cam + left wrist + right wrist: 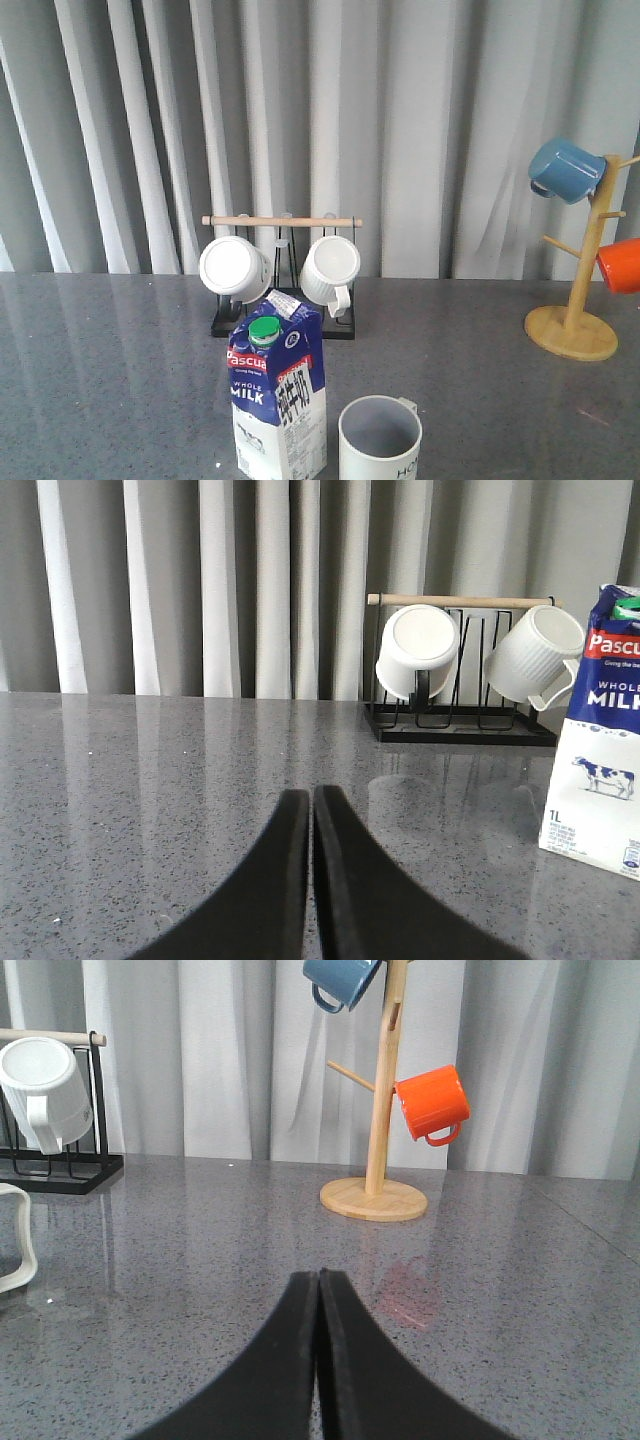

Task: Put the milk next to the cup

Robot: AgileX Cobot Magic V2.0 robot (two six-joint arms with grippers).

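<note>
Currently the milk (278, 395) stands upright on the grey table (110, 380), near edge, centre, green cap facing the front camera. The cup (380, 440) sits just beside it on the right, also upright, opening up, handle pointing to the far right; a narrow gap shows between them, not touching.

Left pincer (311, 810): fingers pressed together, nothing between them, low over bare table, well left of the carton. Right pincer (319, 1295): likewise closed tight and empty, over bare table to the right of the cup.

Far centre: black rack (283, 318) with a wooden bar, two white mugs (235, 268) hanging on it. Far right: wooden mug tree (578, 300) carrying a blue mug (565, 170) above and an orange mug (620, 265) lower.
</note>
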